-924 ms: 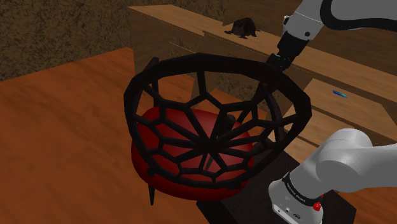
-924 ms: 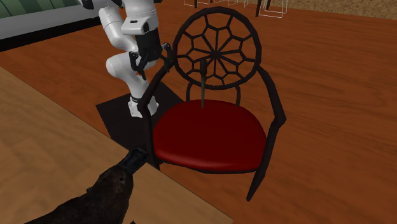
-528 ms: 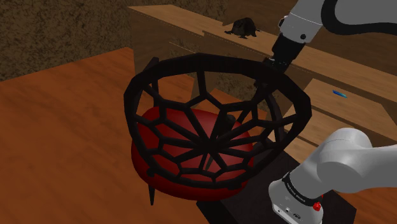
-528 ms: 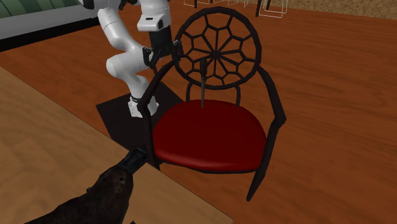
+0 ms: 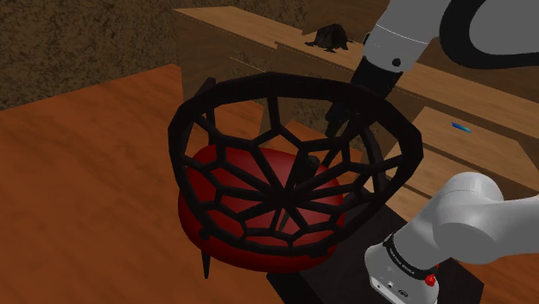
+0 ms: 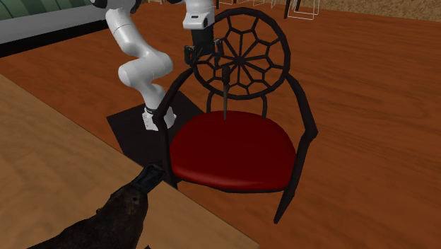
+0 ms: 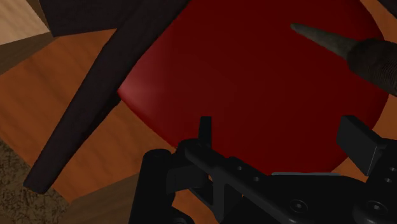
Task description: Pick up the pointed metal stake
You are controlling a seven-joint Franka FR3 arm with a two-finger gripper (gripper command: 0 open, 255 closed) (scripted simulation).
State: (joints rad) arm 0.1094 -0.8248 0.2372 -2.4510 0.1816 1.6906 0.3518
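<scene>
The stake [image 6: 225, 92] is a thin dark spike standing upright on the red seat [image 6: 233, 148] of a black chair, close against its web-patterned back [image 6: 244, 60]. In the wrist view the stake [image 7: 337, 44] is a rough tapering shaft with a sharp point, lying ahead of the right-hand finger over the red seat [image 7: 254, 76]. My gripper [image 6: 205, 55] hangs open above the seat, just beside the stake's top and apart from it. From the shoulder view the gripper [image 5: 341, 114] shows behind the chair's back rim [image 5: 294, 186]. The open gripper [image 7: 282, 133] has nothing between its fingers.
The chair's black armrest [image 7: 95, 95] runs close beside the gripper. A wooden table [image 6: 42, 163] with a dark lumpy object [image 6: 106, 219] stands in front of the chair. A small blue item [image 5: 460, 127] lies on a wooden surface. My stand [image 6: 134, 127] is behind the chair.
The arm has swung across from outside the chair's armrest to above the seat, bringing the open gripper down next to the stake. The stake and chair have not moved.
</scene>
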